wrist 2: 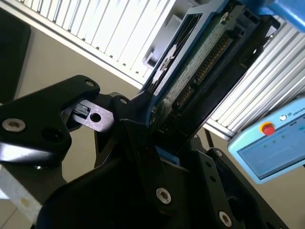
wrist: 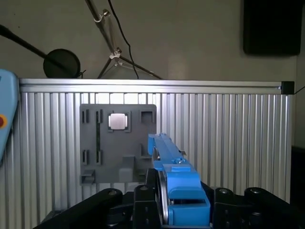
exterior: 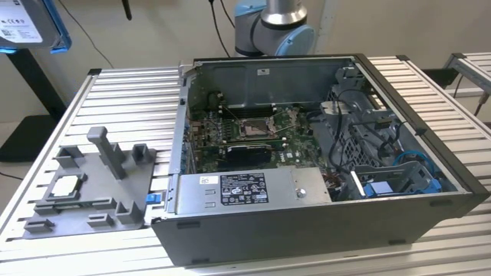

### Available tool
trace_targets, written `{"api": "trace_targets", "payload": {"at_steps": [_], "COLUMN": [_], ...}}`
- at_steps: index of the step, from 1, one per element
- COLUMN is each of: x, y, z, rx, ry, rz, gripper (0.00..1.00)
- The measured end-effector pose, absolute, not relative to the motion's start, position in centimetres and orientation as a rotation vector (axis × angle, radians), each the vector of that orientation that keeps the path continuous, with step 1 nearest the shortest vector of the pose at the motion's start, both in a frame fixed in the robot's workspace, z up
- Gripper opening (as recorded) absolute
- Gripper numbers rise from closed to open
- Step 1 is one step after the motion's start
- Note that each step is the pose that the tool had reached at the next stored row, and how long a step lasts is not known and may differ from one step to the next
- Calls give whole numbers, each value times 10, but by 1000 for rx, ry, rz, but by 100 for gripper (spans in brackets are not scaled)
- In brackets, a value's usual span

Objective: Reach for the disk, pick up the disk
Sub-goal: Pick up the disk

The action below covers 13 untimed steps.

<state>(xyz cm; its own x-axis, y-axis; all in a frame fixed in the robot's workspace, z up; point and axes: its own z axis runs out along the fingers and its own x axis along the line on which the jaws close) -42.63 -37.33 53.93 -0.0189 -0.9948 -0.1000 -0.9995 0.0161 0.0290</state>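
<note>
Ribbed tabletop (exterior: pixel 115 98) bearing an open computer case (exterior: pixel 307 230), end effector (wrist: pixel 164 195) pinching the disk (exterior: pixel 31 26), hanging at the exterior view's upper left.

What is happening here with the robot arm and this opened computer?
The arm's gripper is shut on the disk and holds it up in the air, so the pick-up looks done. In the exterior view the disk hangs at the upper left, away from the open computer case. A grey fixture tray with a small silver chip lies on the table beside the case.
</note>
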Motion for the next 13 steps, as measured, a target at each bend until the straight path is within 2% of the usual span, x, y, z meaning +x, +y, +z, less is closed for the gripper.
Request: {"api": "trace_targets", "payload": {"at_steps": [13], "x": [-389], "y": [-373], "z": [539], "rx": [-2164], "ry": [2202], "rz": [141], "gripper": [0]}}
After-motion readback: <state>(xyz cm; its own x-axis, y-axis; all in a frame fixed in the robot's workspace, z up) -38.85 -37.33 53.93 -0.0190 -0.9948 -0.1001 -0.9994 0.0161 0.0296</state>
